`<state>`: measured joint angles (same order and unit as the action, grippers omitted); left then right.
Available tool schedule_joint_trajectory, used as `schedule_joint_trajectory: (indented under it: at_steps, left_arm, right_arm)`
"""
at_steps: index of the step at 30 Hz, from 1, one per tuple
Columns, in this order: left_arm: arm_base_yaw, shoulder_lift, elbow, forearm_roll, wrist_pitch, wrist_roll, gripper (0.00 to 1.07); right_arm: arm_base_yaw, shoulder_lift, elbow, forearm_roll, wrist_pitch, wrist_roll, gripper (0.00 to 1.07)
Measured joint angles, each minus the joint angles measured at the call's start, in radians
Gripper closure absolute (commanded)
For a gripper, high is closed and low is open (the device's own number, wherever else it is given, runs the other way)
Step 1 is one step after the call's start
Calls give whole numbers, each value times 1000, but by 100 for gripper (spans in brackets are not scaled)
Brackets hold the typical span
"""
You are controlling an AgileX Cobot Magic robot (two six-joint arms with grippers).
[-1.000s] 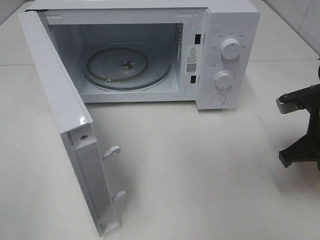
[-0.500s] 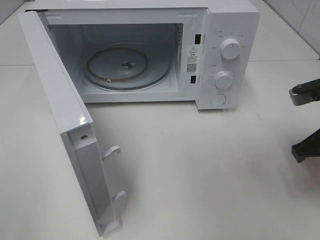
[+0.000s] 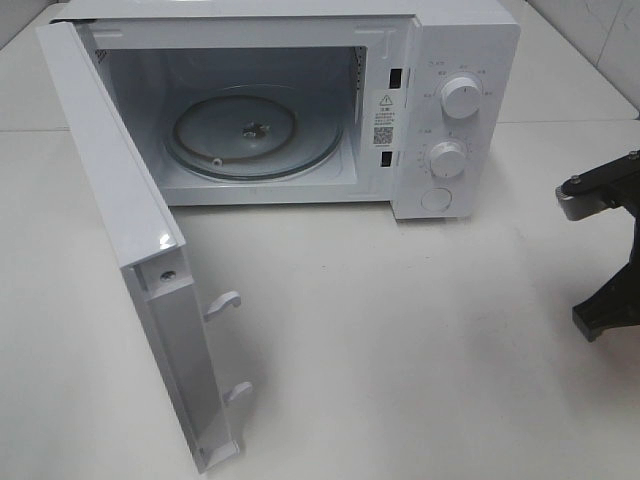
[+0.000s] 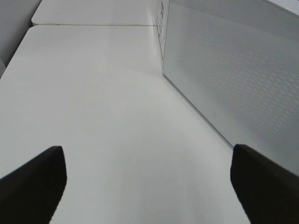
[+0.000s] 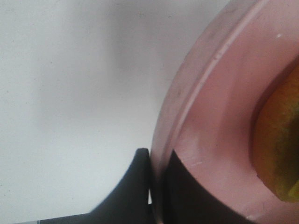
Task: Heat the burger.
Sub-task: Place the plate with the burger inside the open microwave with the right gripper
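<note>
In the right wrist view my right gripper (image 5: 156,186) is shut on the rim of the pink plate (image 5: 219,112). The burger (image 5: 280,140) shows only as a strip of golden-brown bun at that view's edge. Neither plate nor burger appears in the exterior view, where black parts of the right arm (image 3: 600,195) reach in from the right edge. My left gripper (image 4: 147,156) stands open over bare table with nothing between its fingers, beside the outer face of the microwave door (image 4: 243,79).
The white microwave (image 3: 450,60) stands at the back with its door (image 3: 120,220) swung wide toward the front left. Its glass turntable (image 3: 250,135) is bare. Two knobs sit on its right panel. White tabletop (image 3: 400,330) spreads in front.
The right arm drew back toward the right edge half a second ago and has come back left, to about where it was. The left gripper and microwave are unchanged.
</note>
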<state>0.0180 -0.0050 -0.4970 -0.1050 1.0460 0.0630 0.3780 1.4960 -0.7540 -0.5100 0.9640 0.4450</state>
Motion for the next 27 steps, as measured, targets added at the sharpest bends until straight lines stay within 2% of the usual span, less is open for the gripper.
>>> schedule_joint_trajectory:
  at_steps: [27]
  left_arm:
    - [0,0,0,0,0,0,19]
  right_arm:
    - [269,-1,0,1,112,57,107]
